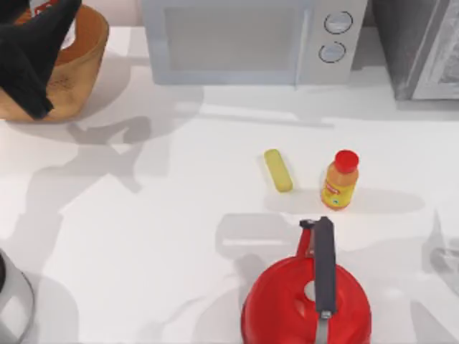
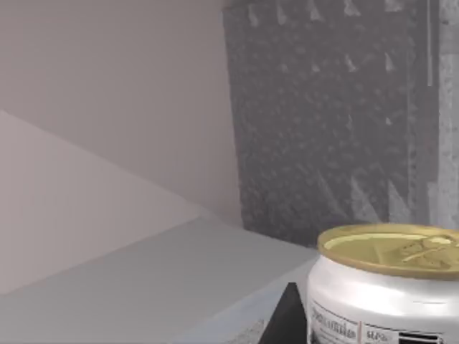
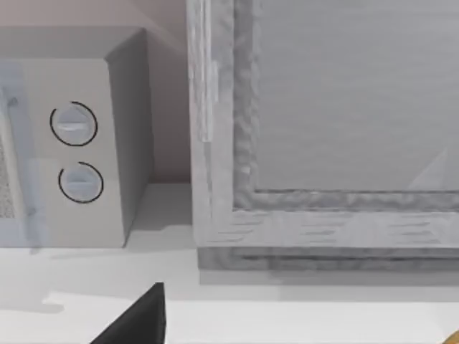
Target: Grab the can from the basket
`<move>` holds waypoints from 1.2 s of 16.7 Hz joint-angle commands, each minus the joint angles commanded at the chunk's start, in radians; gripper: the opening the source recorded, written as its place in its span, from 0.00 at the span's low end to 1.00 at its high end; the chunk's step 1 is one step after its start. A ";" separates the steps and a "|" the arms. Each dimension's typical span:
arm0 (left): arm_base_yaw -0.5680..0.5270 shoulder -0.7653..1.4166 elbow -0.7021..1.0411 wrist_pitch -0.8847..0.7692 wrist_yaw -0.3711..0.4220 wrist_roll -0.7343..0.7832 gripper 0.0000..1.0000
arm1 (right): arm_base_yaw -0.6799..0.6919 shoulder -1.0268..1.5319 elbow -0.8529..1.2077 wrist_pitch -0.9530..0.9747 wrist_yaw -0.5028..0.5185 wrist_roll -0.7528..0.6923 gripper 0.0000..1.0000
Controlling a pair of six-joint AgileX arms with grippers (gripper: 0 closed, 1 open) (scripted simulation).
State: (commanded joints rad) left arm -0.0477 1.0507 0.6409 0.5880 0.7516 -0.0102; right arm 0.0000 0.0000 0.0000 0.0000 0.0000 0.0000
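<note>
Sitting close in the left wrist view, the can (image 2: 384, 287) shows its olive-gold round top and white label with dark print, upright, a dark fingertip (image 2: 283, 319) just beside its lower edge. From above, the can (image 1: 54, 8) is a scrap of white and red at the top-left corner, over the basket (image 1: 86, 61) (tan, round, at the table's far left edge). The left gripper (image 1: 36, 50) is a black mass lying over the basket's opening and covering most of the can; whether its fingers are clamped on the can or apart, cannot tell. Whether the can rests on the basket's floor or is lifted, cannot tell either.

Outward on the white table (image 1: 158, 215): a yellow oblong bar (image 1: 277, 170) near centre, an orange red-capped bottle (image 1: 340, 180) standing just beside it to the right, apart. Nearer the front edge, a red kettle (image 1: 307, 301) with a dark handle. A microwave (image 1: 251, 39) stands along the far edge, a grey cabinet (image 1: 419, 46) to its right.

Right wrist view: microwave dials (image 3: 74, 123), cabinet front, one dark fingertip (image 3: 140, 319); right gripper's state cannot be told.
</note>
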 joint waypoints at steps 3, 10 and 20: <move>-0.040 0.439 0.162 0.192 0.215 0.012 0.00 | 0.000 0.000 0.000 0.000 0.000 0.000 1.00; -0.154 1.216 0.424 0.589 0.540 0.038 0.00 | 0.000 0.000 0.000 0.000 0.000 0.000 1.00; -0.222 1.480 0.502 0.762 0.598 0.049 0.00 | 0.000 0.000 0.000 0.000 0.000 0.000 1.00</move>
State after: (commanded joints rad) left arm -0.2700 2.5302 1.1425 1.3499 1.3496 0.0390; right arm 0.0000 0.0000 0.0000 0.0000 0.0000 0.0000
